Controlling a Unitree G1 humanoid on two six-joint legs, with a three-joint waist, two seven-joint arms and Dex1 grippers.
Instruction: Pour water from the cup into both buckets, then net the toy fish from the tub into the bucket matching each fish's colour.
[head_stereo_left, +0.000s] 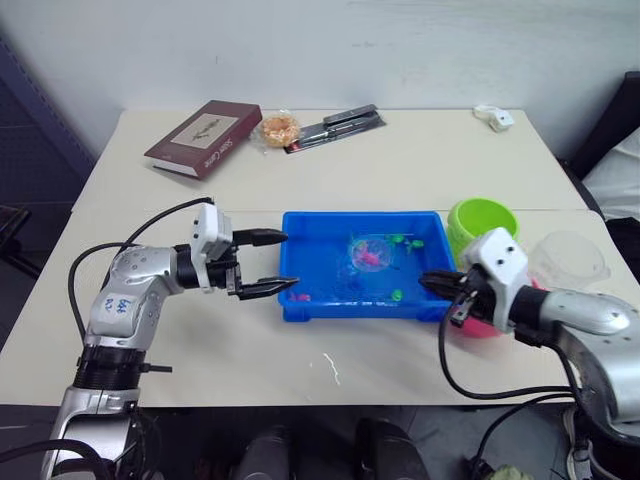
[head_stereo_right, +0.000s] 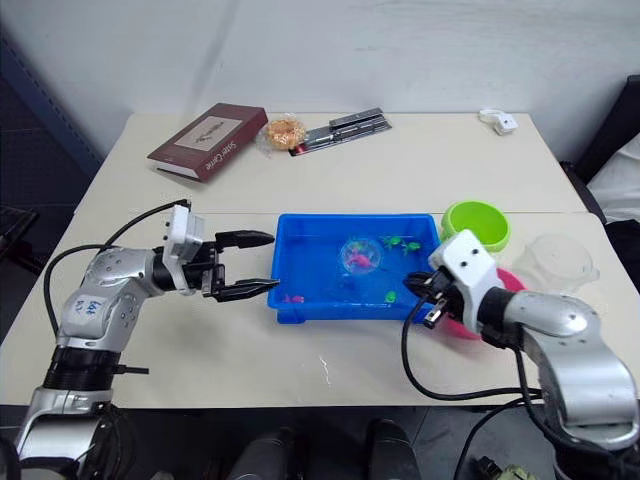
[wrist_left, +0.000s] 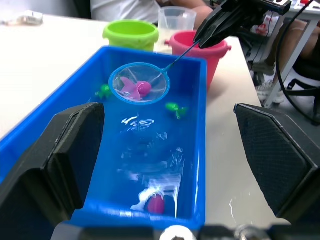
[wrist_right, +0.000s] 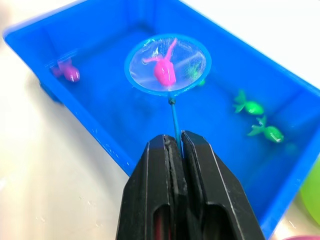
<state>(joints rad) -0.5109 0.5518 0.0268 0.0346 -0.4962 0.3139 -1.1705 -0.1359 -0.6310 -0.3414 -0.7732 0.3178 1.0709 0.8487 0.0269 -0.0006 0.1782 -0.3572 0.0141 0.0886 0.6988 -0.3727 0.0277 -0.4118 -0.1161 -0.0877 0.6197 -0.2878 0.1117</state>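
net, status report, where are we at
Right claw shut on the net, a pink fish in its hoop over the tub. Left claw open, beside the tub. Right arm blocking most of the pink bucket.

The robot's right arm covers most of the small round pink plastic bucket (head_stereo_left: 487, 325), leaving slivers of its rim. The clear plastic measuring cup (head_stereo_left: 567, 260) near the table's right edge is too faint to tell any water level. In the left wrist view, the seated person (wrist_left: 145, 9) is cut off by the frame.
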